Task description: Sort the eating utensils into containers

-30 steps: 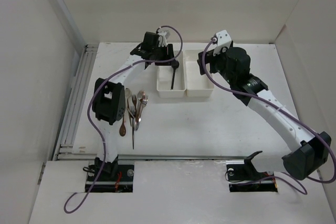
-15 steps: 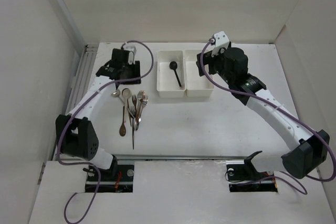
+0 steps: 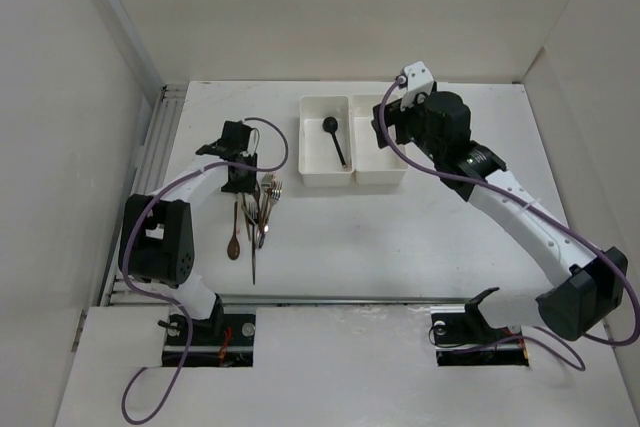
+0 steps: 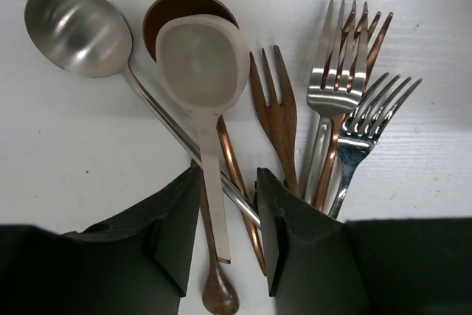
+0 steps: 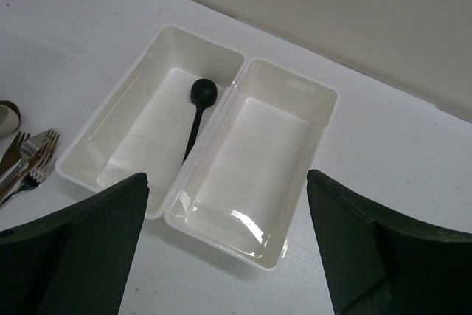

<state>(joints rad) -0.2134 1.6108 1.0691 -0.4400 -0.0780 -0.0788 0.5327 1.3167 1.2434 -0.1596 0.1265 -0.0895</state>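
Observation:
A pile of utensils (image 3: 255, 212) lies left of two joined white bins. In the left wrist view it holds a silver spoon (image 4: 77, 29), a pale spoon (image 4: 200, 60), a copper spoon (image 4: 184, 7), a brown fork (image 4: 274, 108) and silver forks (image 4: 335, 86). My left gripper (image 4: 225, 237) is open and low over the pile, and its fingers straddle the spoon handles. A black spoon (image 3: 335, 139) lies in the left bin (image 3: 312, 175); it also shows in the right wrist view (image 5: 198, 108). My right gripper (image 5: 228, 248) is open and empty above the right bin (image 5: 295, 82), which holds nothing.
A metal rail (image 3: 145, 197) runs along the table's left side. White walls close in the left, back and right. A brown spoon (image 3: 234, 242) and a long silver utensil (image 3: 253, 257) stick out of the pile toward the near edge.
My left gripper left the black spoon in the left bin, swung left and toward the near edge, and now sits low over the utensil pile. The right arm has barely moved.

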